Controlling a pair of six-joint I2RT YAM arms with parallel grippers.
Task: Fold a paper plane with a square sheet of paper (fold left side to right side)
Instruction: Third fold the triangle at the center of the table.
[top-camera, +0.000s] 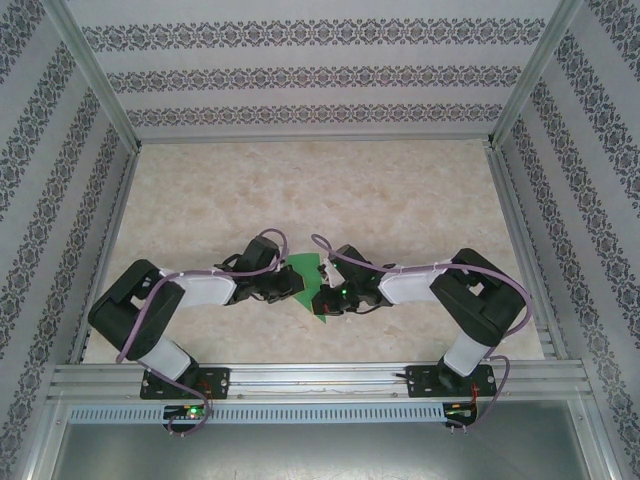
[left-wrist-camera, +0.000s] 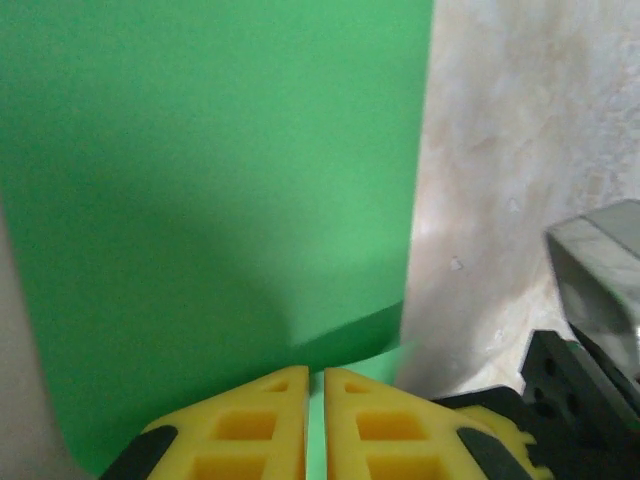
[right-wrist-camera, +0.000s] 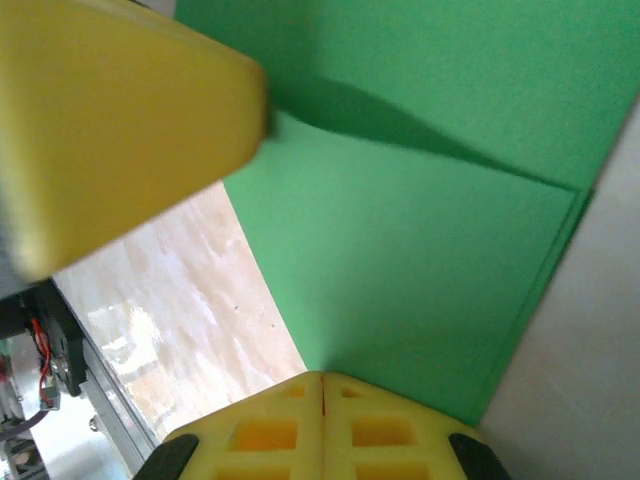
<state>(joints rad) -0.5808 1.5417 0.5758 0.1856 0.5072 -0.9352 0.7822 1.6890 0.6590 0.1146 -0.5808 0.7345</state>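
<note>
The square sheet of paper (top-camera: 308, 272) is bright green and lies partly folded on the marble table between the two arms. In the left wrist view the sheet of paper (left-wrist-camera: 200, 180) has its upper layer lifted over a darker lower edge. My left gripper (left-wrist-camera: 315, 375) is nearly closed, with a thin strip of green in its slit. In the right wrist view the paper (right-wrist-camera: 420, 280) shows a raised flap, and the left gripper's yellow finger (right-wrist-camera: 120, 130) meets its corner. My right gripper (right-wrist-camera: 322, 378) is shut, its tips resting on the paper near the edge. No paper plane shape shows.
The marble tabletop (top-camera: 330, 190) stretches behind the paper. Patterned walls and aluminium posts (top-camera: 100, 80) enclose it on three sides. A metal rail (top-camera: 320, 375) runs along the near edge. Part of the right arm (left-wrist-camera: 590, 300) stands close to the left fingers.
</note>
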